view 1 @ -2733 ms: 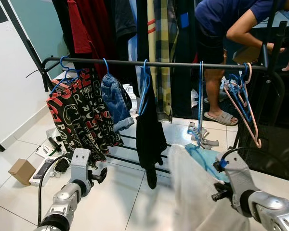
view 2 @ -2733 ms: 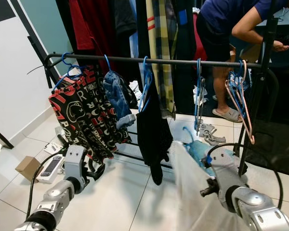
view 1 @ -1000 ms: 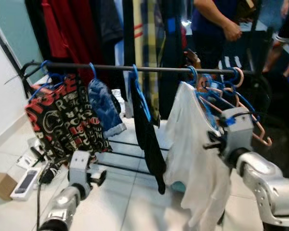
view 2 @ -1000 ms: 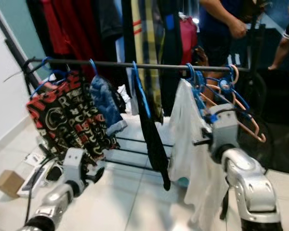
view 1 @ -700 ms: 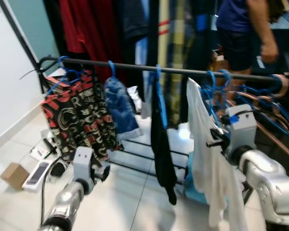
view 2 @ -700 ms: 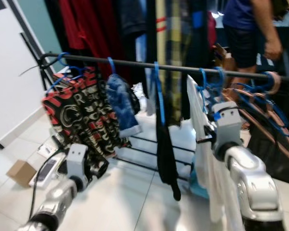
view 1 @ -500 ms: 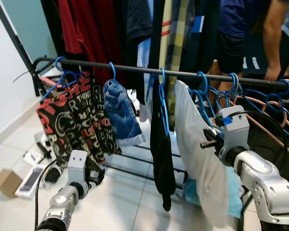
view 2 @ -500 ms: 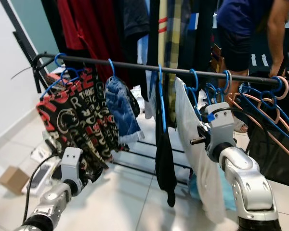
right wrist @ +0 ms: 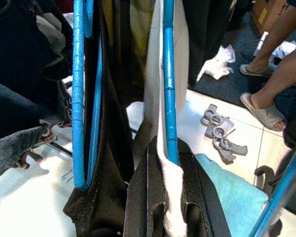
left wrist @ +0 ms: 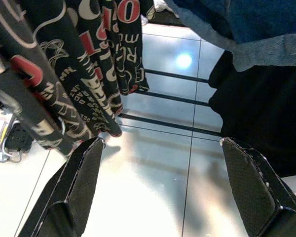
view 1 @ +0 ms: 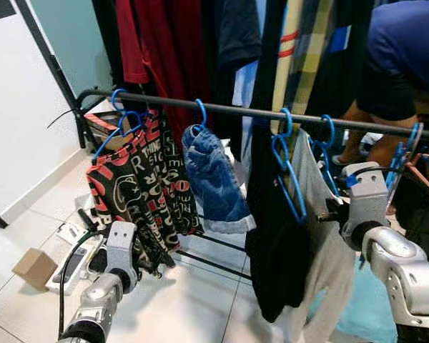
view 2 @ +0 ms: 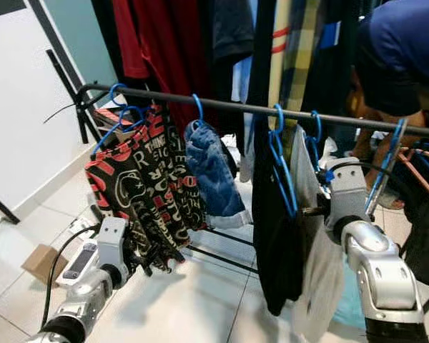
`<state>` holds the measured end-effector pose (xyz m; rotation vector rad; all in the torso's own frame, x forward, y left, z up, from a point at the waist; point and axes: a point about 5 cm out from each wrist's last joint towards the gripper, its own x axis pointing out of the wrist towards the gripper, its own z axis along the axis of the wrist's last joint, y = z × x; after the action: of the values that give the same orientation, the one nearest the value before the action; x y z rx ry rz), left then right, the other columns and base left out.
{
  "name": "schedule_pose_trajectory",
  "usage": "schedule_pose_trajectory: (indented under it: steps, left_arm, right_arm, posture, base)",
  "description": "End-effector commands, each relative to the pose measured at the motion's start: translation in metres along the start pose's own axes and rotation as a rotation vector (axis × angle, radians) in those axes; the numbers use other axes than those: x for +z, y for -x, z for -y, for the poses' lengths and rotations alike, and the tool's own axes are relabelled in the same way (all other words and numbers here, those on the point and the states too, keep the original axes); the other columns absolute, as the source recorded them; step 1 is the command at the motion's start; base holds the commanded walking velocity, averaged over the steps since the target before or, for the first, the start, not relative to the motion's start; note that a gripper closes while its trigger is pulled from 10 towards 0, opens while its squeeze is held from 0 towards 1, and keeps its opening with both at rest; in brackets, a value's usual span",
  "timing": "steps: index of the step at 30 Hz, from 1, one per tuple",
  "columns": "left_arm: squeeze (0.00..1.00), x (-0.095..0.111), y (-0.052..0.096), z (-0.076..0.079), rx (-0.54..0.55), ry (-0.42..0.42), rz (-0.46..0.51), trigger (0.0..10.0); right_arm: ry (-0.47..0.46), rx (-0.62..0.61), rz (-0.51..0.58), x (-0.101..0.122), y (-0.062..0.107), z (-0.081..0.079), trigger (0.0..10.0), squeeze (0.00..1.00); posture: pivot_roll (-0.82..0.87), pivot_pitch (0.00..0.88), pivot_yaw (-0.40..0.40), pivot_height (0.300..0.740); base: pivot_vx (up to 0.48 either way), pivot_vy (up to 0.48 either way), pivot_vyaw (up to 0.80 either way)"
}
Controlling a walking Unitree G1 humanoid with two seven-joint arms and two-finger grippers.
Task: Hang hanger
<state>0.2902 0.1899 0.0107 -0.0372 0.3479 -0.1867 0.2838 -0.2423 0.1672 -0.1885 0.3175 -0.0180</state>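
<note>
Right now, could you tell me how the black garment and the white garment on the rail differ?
The black garment hangs free on its blue hanger; the white garment has its blue hanger clamped in the right tool. The black garment sits nearer the denim shorts; the white garment sits nearer the right arm. Both hang from the rail.

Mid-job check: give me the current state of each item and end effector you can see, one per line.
Right end effector: shut on the blue hanger, up at the rail.
Blue hanger: carries the white garment, hook over the rail.
White garment: hanging from the blue hanger.
Rail: horizontal, loaded with hangers.
Black garment: hanging beside the white one.
Denim shorts: hanging.
Patterned garment: hanging.
Left end effector: open, low, holding nothing.
</note>
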Motion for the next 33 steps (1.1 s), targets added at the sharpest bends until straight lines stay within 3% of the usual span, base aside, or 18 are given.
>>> schedule_pose_trajectory:
  steps: [1, 5, 11, 18, 23, 25, 27, 29, 33]
  left_arm:
    - [0.00, -0.009, 0.005, -0.005, 0.015, 0.010, -0.032, 10.0]
    - [0.00, -0.011, 0.007, -0.006, 0.019, 0.007, -0.038, 10.0]
    - [0.00, -0.013, 0.011, -0.009, 0.022, 0.002, -0.034, 10.0]
    - [0.00, -0.015, 0.015, -0.014, 0.029, -0.001, -0.033, 10.0]
    - [0.00, -0.017, 0.018, -0.017, 0.033, -0.003, -0.038, 10.0]
    - [0.00, -0.017, 0.018, -0.017, 0.033, -0.003, -0.038, 10.0]
    - [0.00, -0.021, 0.019, -0.016, 0.033, -0.005, -0.049, 10.0]
    - [0.00, -0.022, 0.020, -0.016, 0.032, -0.006, -0.053, 10.0]
    - [0.00, -0.022, 0.020, -0.016, 0.032, -0.007, -0.054, 10.0]
  right_arm:
    - [-0.013, -0.012, -0.031, -0.004, -0.002, 0.002, 10.0, 0.00]
    - [-0.033, -0.048, -0.043, -0.007, -0.009, 0.012, 10.0, 0.00]
    - [-0.051, -0.106, 0.032, 0.005, -0.024, 0.028, 10.0, 0.00]
    - [-0.048, -0.120, 0.088, 0.020, -0.025, 0.041, 10.0, 0.00]
    - [0.020, 0.013, 0.082, 0.024, -0.020, 0.030, 10.0, 0.00]
    - [0.020, 0.013, 0.082, 0.024, -0.020, 0.030, 10.0, 0.00]
    - [0.100, 0.162, 0.035, 0.015, -0.012, 0.015, 10.0, 0.00]
    - [0.123, 0.217, 0.018, 0.011, -0.008, 0.010, 10.0, 0.00]
    - [0.140, 0.249, 0.003, 0.007, -0.004, 0.008, 10.0, 0.00]
  posture:
    - [-0.12, 0.000, 0.121, 0.740]
    - [-0.11, 0.000, 0.121, 0.740]
    - [-0.09, 0.000, 0.119, 0.740]
    - [-0.07, 0.000, 0.117, 0.740]
    - [-0.07, 0.000, 0.117, 0.740]
    - [-0.07, 0.000, 0.117, 0.740]
    - [-0.07, 0.000, 0.118, 0.740]
    - [-0.07, 0.000, 0.118, 0.740]
    - [-0.08, 0.000, 0.118, 0.740]
  base:
    - [0.000, 0.000, 0.00]
    - [0.000, 0.000, 0.00]
    - [0.000, 0.000, 0.00]
    - [0.000, 0.000, 0.00]
    - [0.000, 0.000, 0.00]
    - [0.000, 0.000, 0.00]
    - [0.000, 0.000, 0.00]
    - [0.000, 0.000, 0.00]
    - [0.000, 0.000, 0.00]
